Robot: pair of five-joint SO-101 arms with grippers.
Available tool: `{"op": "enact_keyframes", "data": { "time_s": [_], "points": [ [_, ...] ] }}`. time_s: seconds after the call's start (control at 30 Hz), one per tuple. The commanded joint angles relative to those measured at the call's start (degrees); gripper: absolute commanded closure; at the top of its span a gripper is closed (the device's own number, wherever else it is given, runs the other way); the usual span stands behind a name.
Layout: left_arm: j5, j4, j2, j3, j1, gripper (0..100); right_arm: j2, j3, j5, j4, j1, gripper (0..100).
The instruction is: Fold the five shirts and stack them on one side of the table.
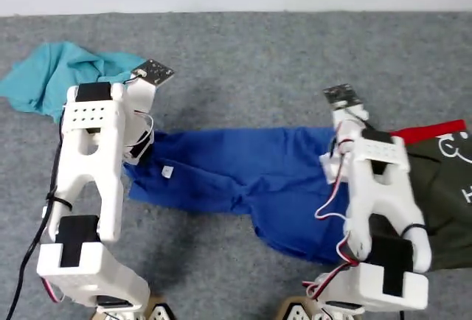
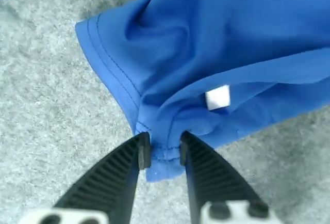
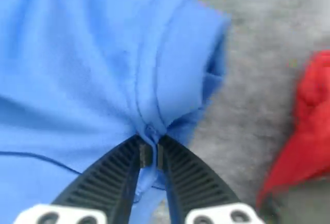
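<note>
Blue shirt (image 1: 251,169): spread across the grey table (image 1: 243,62), between my arms.
Left gripper (image 2: 161,150): narrowed, pinching its hem.
Right gripper (image 3: 150,154): clamped on its opposite end.
Teal shirt (image 1: 51,77): crumpled beside my left arm.

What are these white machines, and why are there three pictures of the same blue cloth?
They are two robot arms, side by side. One picture looks down over the grey table; the other two come from a camera on each arm's wrist. A blue shirt lies stretched between them: the left gripper pinches its hem, the right gripper pinches a fold at the other end. A teal shirt, a red shirt and a dark green shirt lie nearby.
</note>
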Motion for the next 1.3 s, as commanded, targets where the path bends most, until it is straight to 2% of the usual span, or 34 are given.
{"op": "enact_keyframes", "data": {
  "time_s": [0.0, 0.3, 0.43, 0.63, 0.8, 0.87, 1.13, 1.27],
  "points": [
    [-0.26, -0.7, -2.64, -0.04, 0.0, 90, -3.03, -2.73, 2.2, 0.75, 2.59, 98.8],
    [-0.26, -0.62, -2.64, 0.31, 0.0, 90, -1.1, -2.55, 2.29, 0.22, 2.77, 98.4],
    [-0.44, -0.79, -2.64, 3.47, 0.09, 90, 4.79, -2.64, 2.29, -4.26, 2.77, 98.4],
    [-0.44, -6.51, -2.64, 10.95, 0.09, 90, 7.43, -3.52, 2.11, -4.7, 3.3, 96.9],
    [-0.35, -10.46, -2.64, 14.81, 0.09, 90, 3.91, -6.59, 1.93, 2.95, 5.41, 78.1],
    [-0.26, -10.73, -2.64, 14.99, 0.09, 90, 1.1, -8.0, 2.02, 7.25, 5.85, 74.2],
    [-0.26, -10.81, -2.73, 14.73, 0.09, 90, -15.69, -7.3, 2.55, 26.15, 0.66, 79.4],
    [-0.18, -10.55, -2.73, 14.64, 0.09, 90, -23.52, 1.23, 7.38, 29.67, -2.68, 79.4]
  ]
}}
